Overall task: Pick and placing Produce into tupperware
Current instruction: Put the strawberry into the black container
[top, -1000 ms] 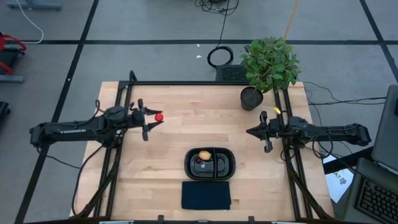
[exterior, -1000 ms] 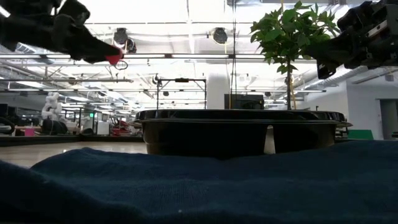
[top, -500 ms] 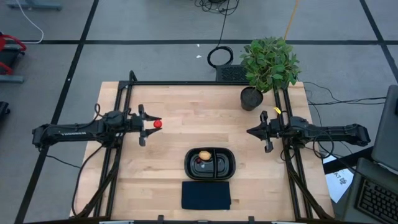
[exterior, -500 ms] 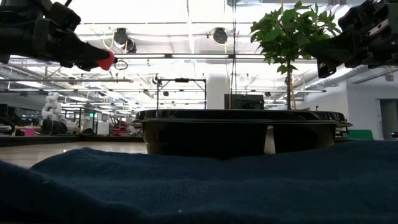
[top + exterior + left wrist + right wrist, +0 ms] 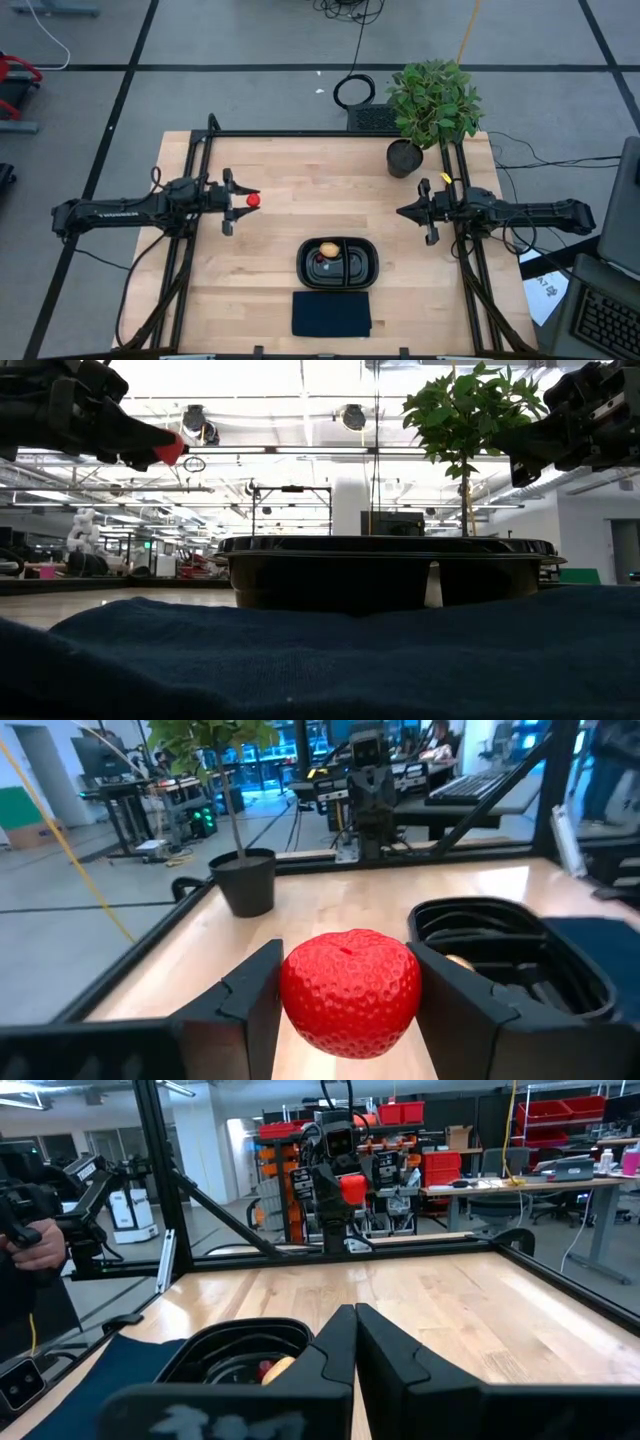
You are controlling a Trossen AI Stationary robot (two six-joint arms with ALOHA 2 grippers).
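At left-centre of the high view, the left hand grips a bright red, dimpled strawberry-shaped plastic piece, pinched between both fingers, raised off the light wooden desk. Black oval two-compartment plastic tupperware sits lower centre, well apart from that hand, w/ a tan-orange ball and a small dark red piece already in its left compartment. Flat dark blue cloth rectangle lies just below the tub. Right hand hangs at centre-right w/ fingers shut, holding nothing, waiting near the green leafy potted plant at upper right.

Risks, as I judge them:
- Red piece is round and held only at its sides in the left wrist view; quick swing twd the tub could let it slip and roll off the desk.
- Release too high or off-centre: it may bounce on the rim/divider, or knock the two pieces inside.
- Left compartment partly full, so dropping there could crowd it; the other side looks freer.
- Low approach could clip the tub wall and shove the container onto the cloth.
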